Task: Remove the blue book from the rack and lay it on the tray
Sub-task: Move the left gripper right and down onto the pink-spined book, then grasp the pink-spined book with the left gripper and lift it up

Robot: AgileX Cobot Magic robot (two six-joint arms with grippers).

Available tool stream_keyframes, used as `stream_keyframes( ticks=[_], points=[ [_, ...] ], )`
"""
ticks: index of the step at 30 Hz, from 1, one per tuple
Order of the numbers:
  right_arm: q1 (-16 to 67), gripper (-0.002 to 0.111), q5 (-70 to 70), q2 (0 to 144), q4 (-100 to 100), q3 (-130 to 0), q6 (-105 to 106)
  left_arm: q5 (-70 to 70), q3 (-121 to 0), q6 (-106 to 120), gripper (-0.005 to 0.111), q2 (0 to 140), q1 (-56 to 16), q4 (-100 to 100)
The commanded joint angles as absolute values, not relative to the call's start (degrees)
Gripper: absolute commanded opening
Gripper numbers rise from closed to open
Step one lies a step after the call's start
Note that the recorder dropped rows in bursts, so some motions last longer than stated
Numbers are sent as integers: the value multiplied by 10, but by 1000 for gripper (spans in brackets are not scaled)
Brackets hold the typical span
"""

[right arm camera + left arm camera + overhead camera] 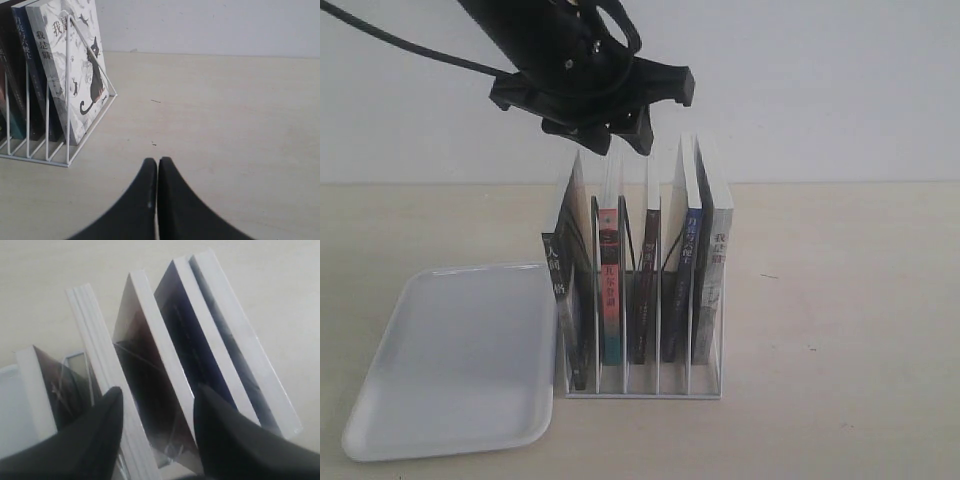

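The white wire rack (640,385) holds five upright books. The blue book (679,285) stands in the fourth slot from the left, showing a dark blue spine. Its dark blue cover (187,342) shows from above in the left wrist view, and its spine (31,75) in the right wrist view. My left gripper (617,142) hangs open just above the tops of the middle books. Its fingers (107,415) flank the red-and-teal second book, beside the dark-covered third one. The white tray (450,360) lies left of the rack. My right gripper (157,162) is shut over bare table, right of the rack.
A grey-black-spined book (558,300), a red-and-teal-spined book (610,290) and a dark-spined book (642,290) fill the left slots. A white-grey book with a cat drawing (75,75) fills the last. A pale wall runs behind the table.
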State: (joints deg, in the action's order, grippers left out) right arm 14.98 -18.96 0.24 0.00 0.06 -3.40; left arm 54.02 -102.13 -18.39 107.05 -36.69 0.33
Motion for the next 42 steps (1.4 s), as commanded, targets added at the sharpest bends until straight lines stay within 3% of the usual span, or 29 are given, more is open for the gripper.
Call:
stream_keyframes(
  ticks=[1,30,36,42],
  points=[
    [148,0,-186,0,0,0,-31,562,-1040,-210,42,1091,-371,38],
    [148,0,-186,0,0,0,-31,546,-1040,-226,42,1131,-371,65],
    [148,0,-186,0,0,0,-31,543,-1040,-231,29,1131,-371,65],
    [148,0,-186,0,0,0,-31,540,-1040,-231,27,1133,-371,65]
  ],
)
